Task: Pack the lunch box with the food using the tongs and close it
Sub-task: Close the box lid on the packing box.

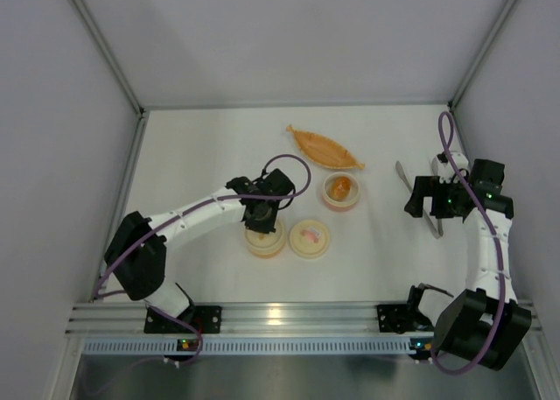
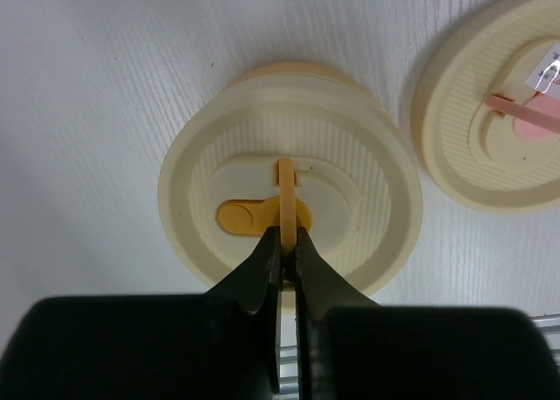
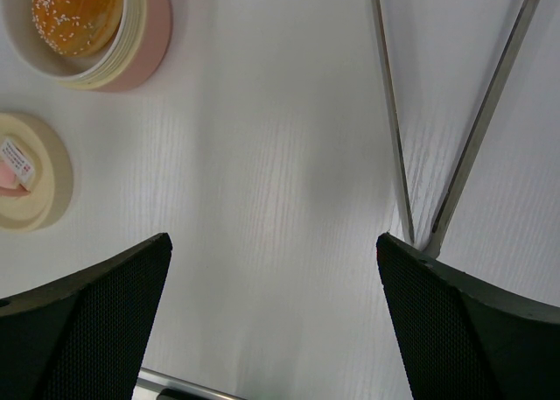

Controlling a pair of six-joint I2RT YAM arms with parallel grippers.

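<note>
Along the near edge runs an aluminium rail (image 1: 289, 317) carrying both arm bases, and beyond it a white table (image 1: 201, 146) lies inside pale grey walls (image 1: 289, 41). Closest to the rail, the left gripper (image 1: 261, 214) hangs over a round cream lid with a yellow motif (image 1: 264, 240). Only the left wrist view shows the grip: the left gripper (image 2: 286, 238) is pinched nearly closed on the lid's thin upright tab (image 2: 286, 185). Just beside that lid lies a second cream lid with a pink motif (image 1: 310, 238). A little farther, an open pink-sided bowl (image 1: 342, 202) holds the orange-brown lump (image 1: 341, 186), whose pale speckles only the right wrist view makes out (image 3: 77, 13). To the right, the right gripper (image 1: 429, 203) hovers with its jaws spread fully and nothing between them. The tongs (image 1: 402, 172) lie flat beneath it. In the wrist view their joined end sits by the right-hand finger while the arms (image 3: 392, 111) splay away. Whether the finger touches them cannot be told. Farthest back rests the long orange boat-shaped dish (image 1: 325, 148).
</note>
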